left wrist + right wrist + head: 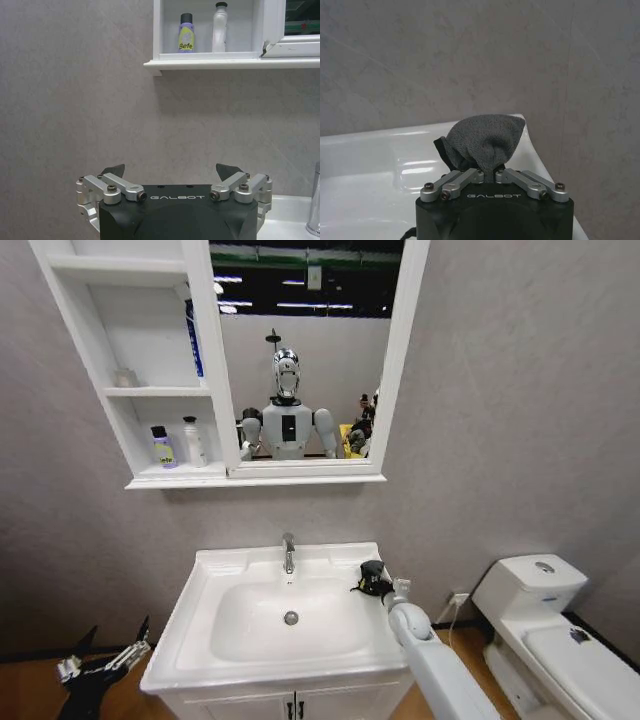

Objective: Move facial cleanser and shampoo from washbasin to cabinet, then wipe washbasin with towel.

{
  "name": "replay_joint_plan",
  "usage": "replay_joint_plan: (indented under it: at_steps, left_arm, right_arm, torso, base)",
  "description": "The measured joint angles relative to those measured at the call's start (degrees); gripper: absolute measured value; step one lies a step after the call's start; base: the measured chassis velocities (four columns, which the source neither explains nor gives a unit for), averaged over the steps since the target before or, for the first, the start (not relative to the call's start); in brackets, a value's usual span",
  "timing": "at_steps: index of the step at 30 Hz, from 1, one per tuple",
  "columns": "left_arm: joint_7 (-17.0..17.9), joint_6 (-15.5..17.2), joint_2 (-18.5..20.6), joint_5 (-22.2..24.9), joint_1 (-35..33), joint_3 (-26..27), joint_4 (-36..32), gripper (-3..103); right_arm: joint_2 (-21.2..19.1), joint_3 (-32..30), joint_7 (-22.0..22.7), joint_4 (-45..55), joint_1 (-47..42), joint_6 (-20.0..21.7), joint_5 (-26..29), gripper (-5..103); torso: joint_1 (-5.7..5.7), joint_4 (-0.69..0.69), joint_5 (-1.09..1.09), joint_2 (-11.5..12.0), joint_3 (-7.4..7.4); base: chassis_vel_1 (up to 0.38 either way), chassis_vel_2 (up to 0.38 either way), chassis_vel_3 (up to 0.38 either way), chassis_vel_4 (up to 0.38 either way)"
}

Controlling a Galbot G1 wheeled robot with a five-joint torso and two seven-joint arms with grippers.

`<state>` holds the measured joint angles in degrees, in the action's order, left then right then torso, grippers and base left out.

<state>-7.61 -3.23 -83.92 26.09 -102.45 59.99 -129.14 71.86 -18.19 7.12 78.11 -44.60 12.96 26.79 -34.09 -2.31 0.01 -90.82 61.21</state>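
A purple bottle point(162, 447) and a white bottle point(194, 442) stand side by side in the lowest compartment of the cabinet point(120, 300); which is the facial cleanser and which the shampoo I cannot tell. The left wrist view shows the purple bottle point(186, 34) and the white bottle point(219, 27) too. My right gripper point(372, 580) sits at the back right corner of the washbasin point(230, 570), shut on the dark grey towel point(485, 142). My left gripper point(115, 632) hangs open, low beside the basin's left edge.
The chrome tap point(289, 553) stands at the basin's back rim, above the drain point(291, 618). A white toilet point(540, 630) is close on the right. A cupboard point(290, 705) sits under the basin. A blue tube point(193, 340) leans on the cabinet's middle shelf.
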Motion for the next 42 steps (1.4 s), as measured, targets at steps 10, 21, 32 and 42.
replay_joint_plan:
  at_steps: [10, 21, 32, 42]
  left_arm:
    - [0.0, 0.0, 0.0, 0.0, 0.0, 0.0, 0.0, 100]
    - [0.0, 0.0, 0.0, 0.0, 0.0, 0.0, 0.0, 100]
    - [0.0, 0.0, 0.0, 0.0, 0.0, 0.0, 0.0, 100]
    - [0.0, 0.0, 0.0, 0.0, 0.0, 0.0, 0.0, 100]
  right_arm:
    - [2.1, 0.4, -2.4, -8.9, 6.7, -0.1, -2.7, 5]
    - [2.5, 0.9, -0.2, -8.9, 7.1, 4.9, -3.4, 32]
    - [1.8, 0.8, 1.5, -6.1, 5.7, 7.8, -2.7, 76]
    - [0.1, 0.1, 5.8, 4.5, 0.4, 8.2, -3.5, 99]
  torso:
    - [0.02, 0.03, -0.02, 0.0, -0.01]
    - [0.04, 0.01, -0.01, 0.0, -0.02]
    - [0.03, 0.01, -0.01, 0.0, -0.02]
    - [0.03, 0.02, -0.02, 0.0, -0.02]
  base:
    - [0.0, 0.0, 0.0, 0.0]
    - [0.0, 0.0, 0.0, 0.0]
    - [0.0, 0.0, 0.0, 0.0]
    - [0.0, 0.0, 0.0, 0.0]
